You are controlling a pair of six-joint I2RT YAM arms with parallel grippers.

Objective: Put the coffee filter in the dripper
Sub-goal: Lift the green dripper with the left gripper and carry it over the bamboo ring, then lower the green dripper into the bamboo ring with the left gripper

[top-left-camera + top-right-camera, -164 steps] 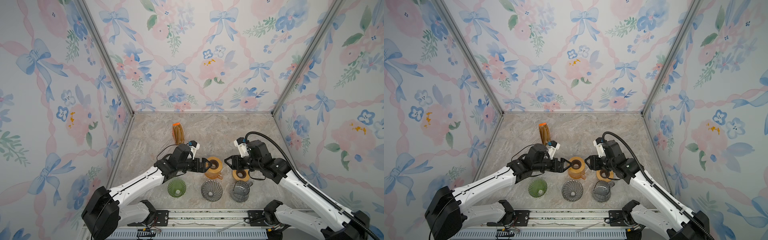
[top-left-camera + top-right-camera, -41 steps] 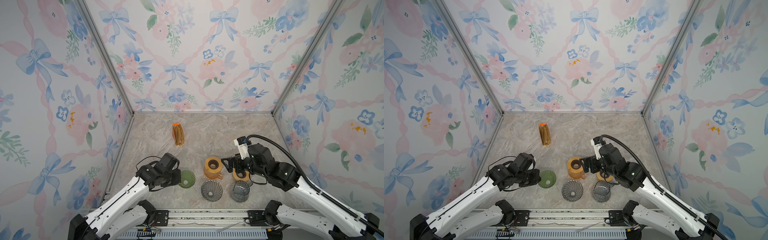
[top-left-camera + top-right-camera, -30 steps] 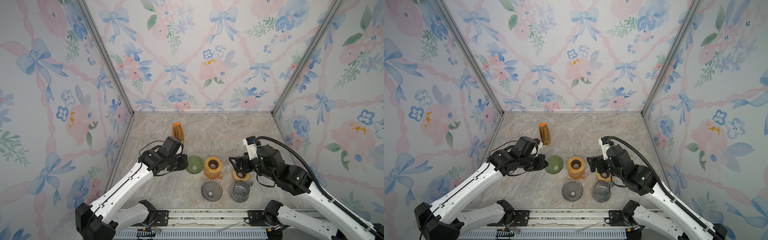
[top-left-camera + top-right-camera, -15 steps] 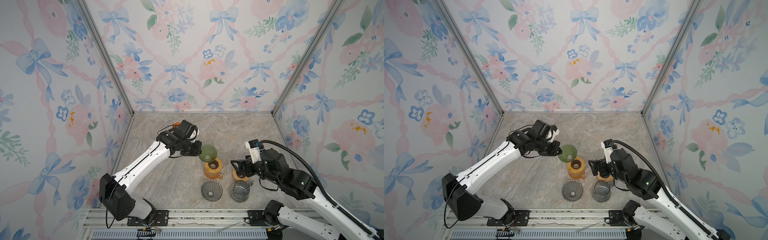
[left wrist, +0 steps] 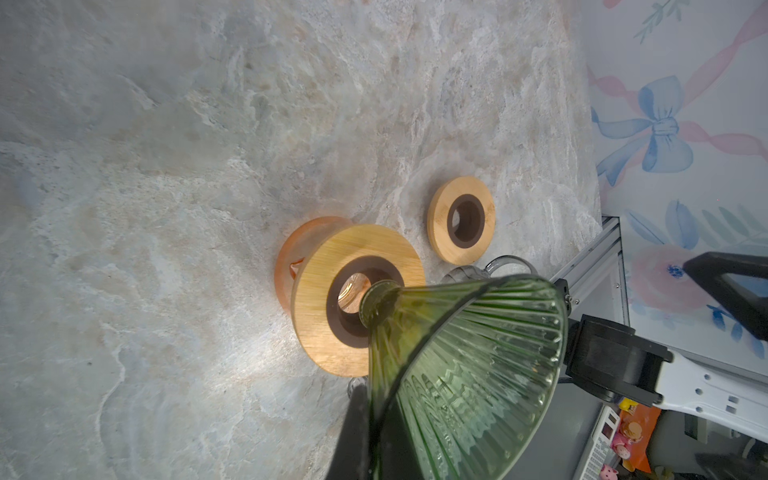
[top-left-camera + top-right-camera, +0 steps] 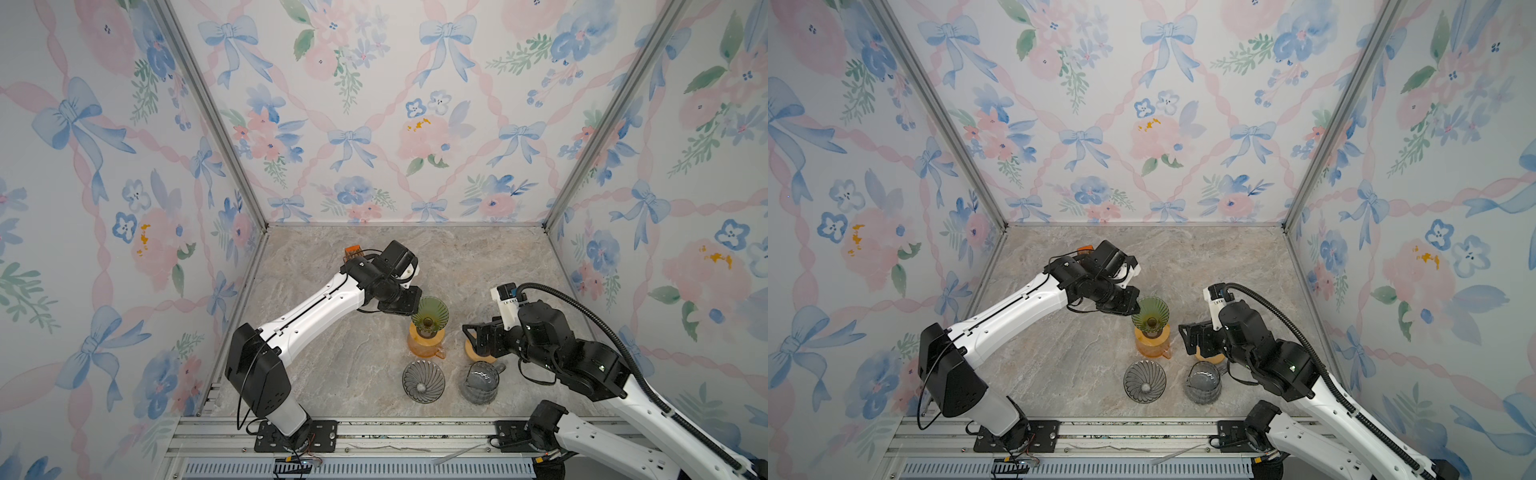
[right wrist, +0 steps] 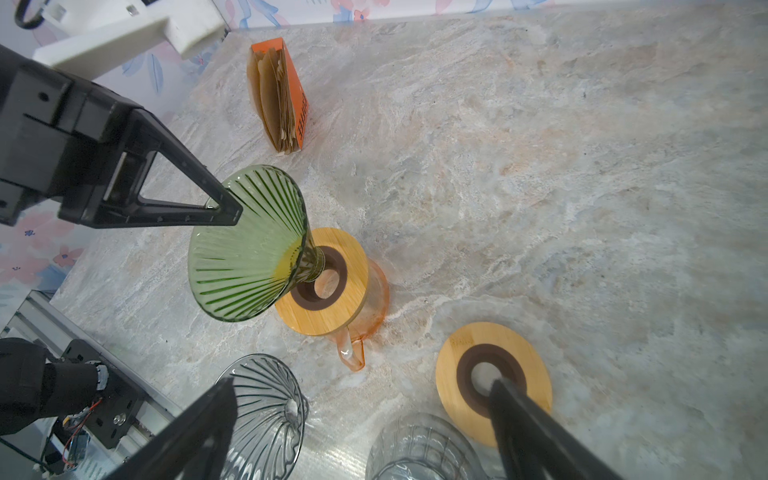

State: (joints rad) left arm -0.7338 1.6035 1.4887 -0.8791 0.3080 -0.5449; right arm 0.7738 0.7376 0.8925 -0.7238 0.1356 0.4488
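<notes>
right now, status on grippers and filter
Left gripper shut on green dripper, tilted, stem at wooden ring. Right gripper open, empty. Filters in orange box, untouched. Nothing blocking.

Lab test cell, not a real kitchen. I'm in a small booth: three walls papered with bows and flowers, bare aluminium posts at the corners, marble-look worktop. My arms' base plates are bolted to an aluminium rail along the front edge. Props on the worktop are coffee gear only: green dripper, grey dripper, orange jug, grey jug, loose wooden ring, box of paper filters. Reads as a staged coffee corner inside a robot rig.
</notes>
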